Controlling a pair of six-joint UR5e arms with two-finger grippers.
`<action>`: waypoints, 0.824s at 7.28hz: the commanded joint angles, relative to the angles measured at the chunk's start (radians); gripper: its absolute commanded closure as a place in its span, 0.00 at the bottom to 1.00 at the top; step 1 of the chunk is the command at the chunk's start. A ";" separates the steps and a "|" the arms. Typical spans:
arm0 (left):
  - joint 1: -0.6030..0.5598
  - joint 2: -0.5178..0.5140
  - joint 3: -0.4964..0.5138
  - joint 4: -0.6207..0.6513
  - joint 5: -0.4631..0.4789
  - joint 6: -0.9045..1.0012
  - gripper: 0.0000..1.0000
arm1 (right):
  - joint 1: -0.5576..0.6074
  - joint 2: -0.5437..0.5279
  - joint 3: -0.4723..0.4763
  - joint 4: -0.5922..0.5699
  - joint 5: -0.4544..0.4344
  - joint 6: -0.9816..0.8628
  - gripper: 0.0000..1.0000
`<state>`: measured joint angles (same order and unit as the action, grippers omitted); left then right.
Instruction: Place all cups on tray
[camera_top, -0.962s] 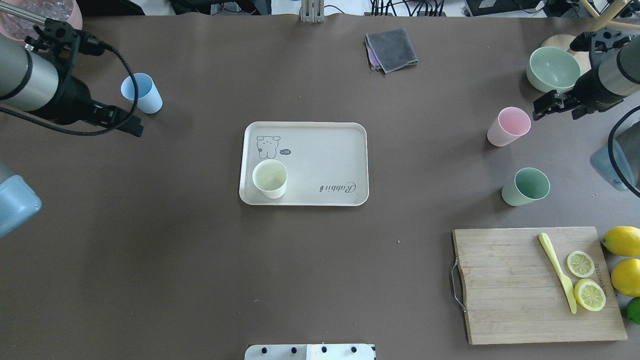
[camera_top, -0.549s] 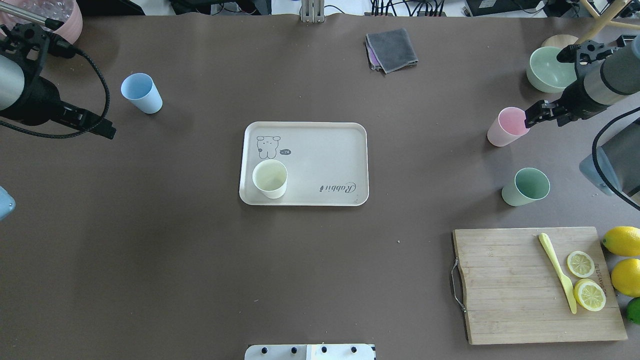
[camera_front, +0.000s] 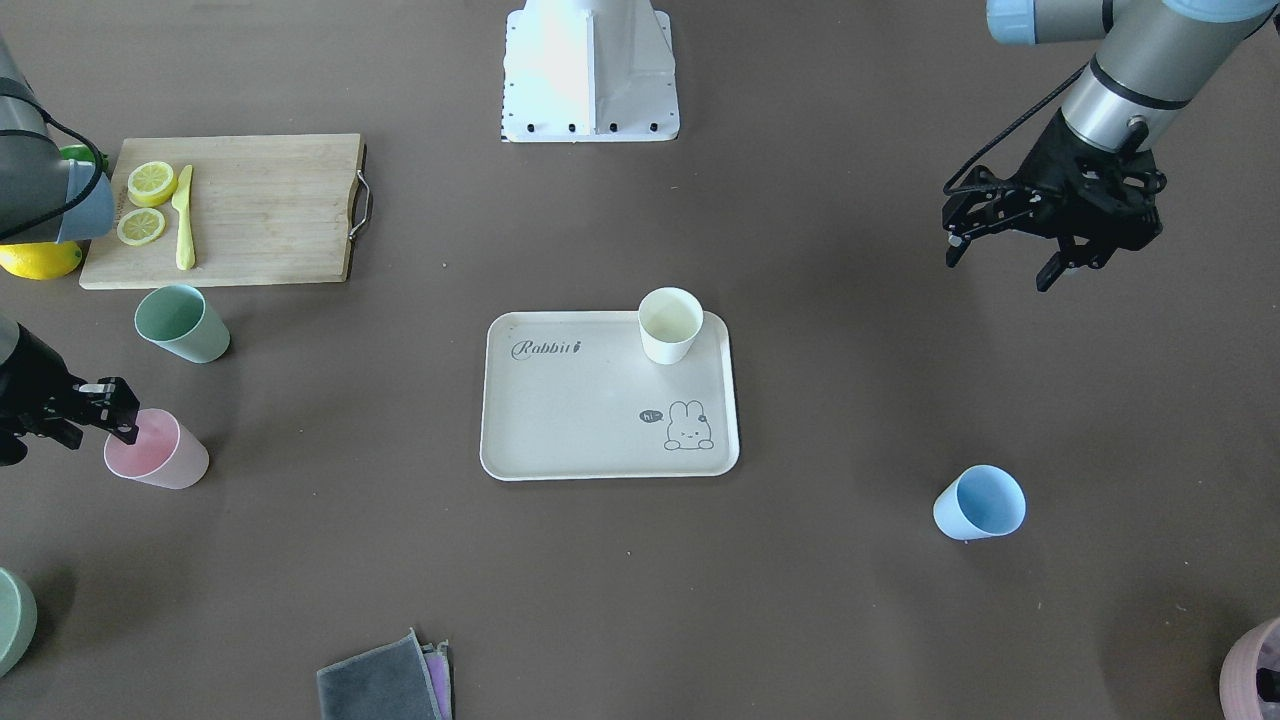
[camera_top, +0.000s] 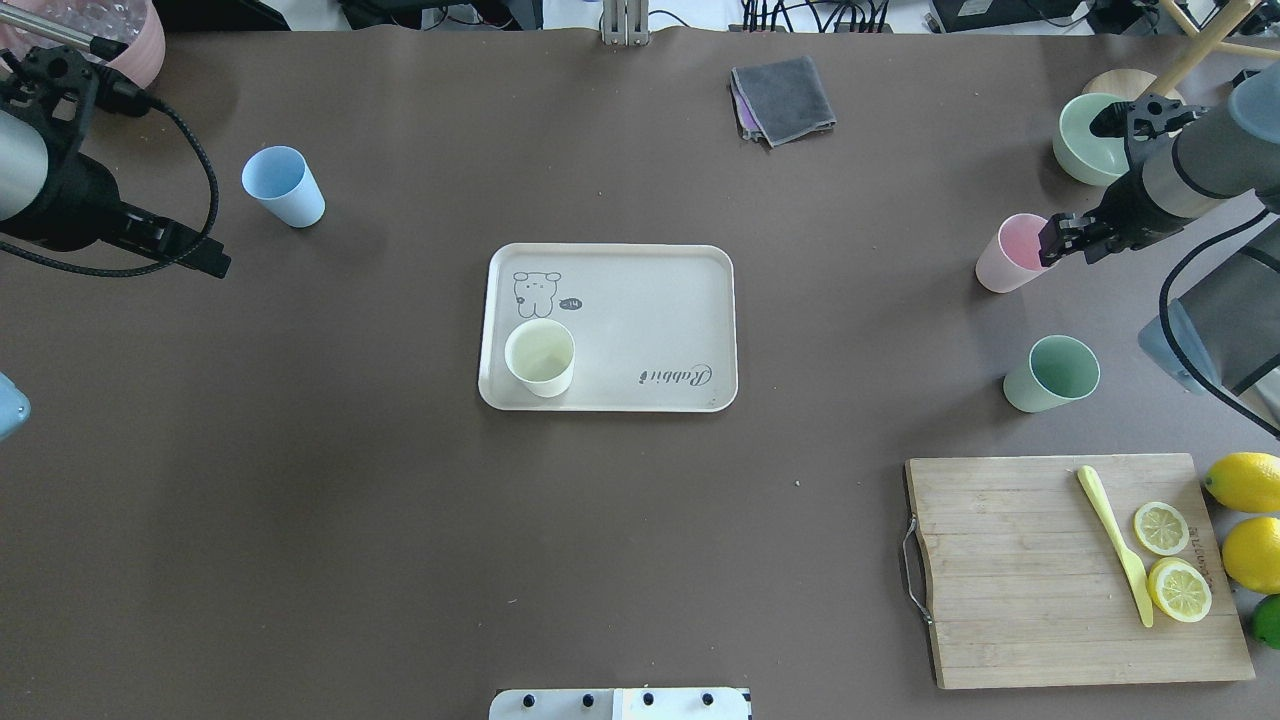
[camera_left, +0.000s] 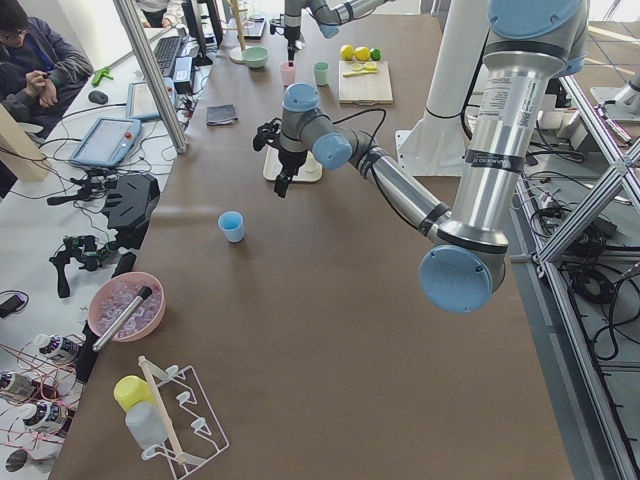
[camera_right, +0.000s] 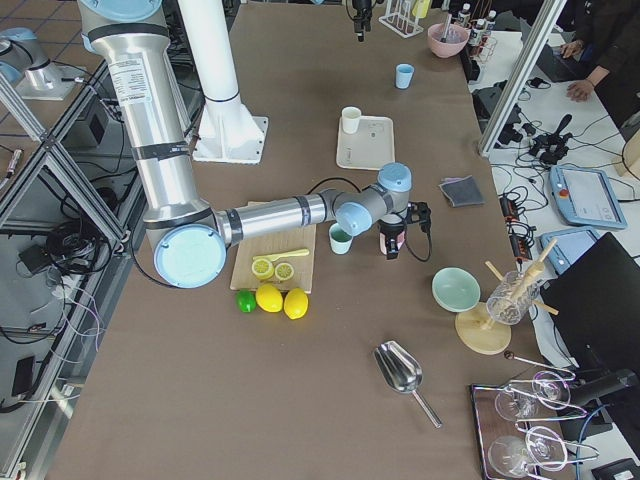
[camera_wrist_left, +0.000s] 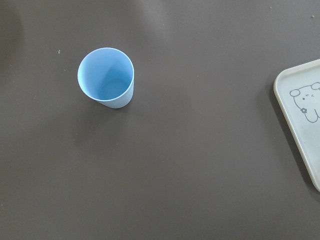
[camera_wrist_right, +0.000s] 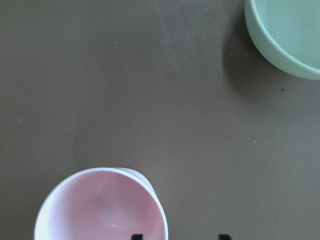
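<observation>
The beige tray (camera_top: 650, 300) (camera_front: 570, 420) lies mid-table with the cream cup (camera_top: 540, 357) (camera_front: 670, 324) standing on it beside the bunny drawing. On the bare table stand the blue cup (camera_top: 283, 186) (camera_wrist_left: 106, 77), the pink cup (camera_top: 1010, 254) (camera_wrist_right: 102, 207) and the green cup (camera_top: 1052, 373) (camera_front: 182, 322). My right gripper (camera_top: 1055, 240) (camera_wrist_right: 180, 236) is open and straddles the pink cup's rim, one finger inside and one outside. Open and holding nothing, my left gripper (camera_top: 195, 258) (camera_front: 1000, 265) hovers to the near left of the blue cup.
A wooden cutting board (camera_top: 1020, 600) with lemon slices and a yellow knife sits at the near right, whole lemons (camera_top: 1245, 480) beside it. A sage-green bowl (camera_top: 1090, 140) stands behind the pink cup. A grey cloth (camera_top: 785, 98) and a pink pot (camera_top: 140, 45) lie along the far edge.
The right gripper has come leftward and down onto the pink cup's rim. The left arm pulled back to the left, away from the blue cup, then held still.
</observation>
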<state>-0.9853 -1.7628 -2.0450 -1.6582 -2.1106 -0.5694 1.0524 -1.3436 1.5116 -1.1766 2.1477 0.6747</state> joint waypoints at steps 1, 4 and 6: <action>0.000 0.000 0.000 0.000 0.001 0.000 0.02 | -0.017 0.024 0.001 0.000 0.000 0.011 1.00; 0.000 -0.001 -0.003 0.000 0.001 -0.012 0.02 | 0.026 0.084 0.012 -0.012 0.046 0.063 1.00; 0.002 -0.001 0.002 0.000 0.003 -0.013 0.02 | -0.011 0.191 0.016 -0.034 0.067 0.325 1.00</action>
<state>-0.9844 -1.7639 -2.0459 -1.6582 -2.1089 -0.5815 1.0651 -1.2190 1.5237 -1.1955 2.2070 0.8374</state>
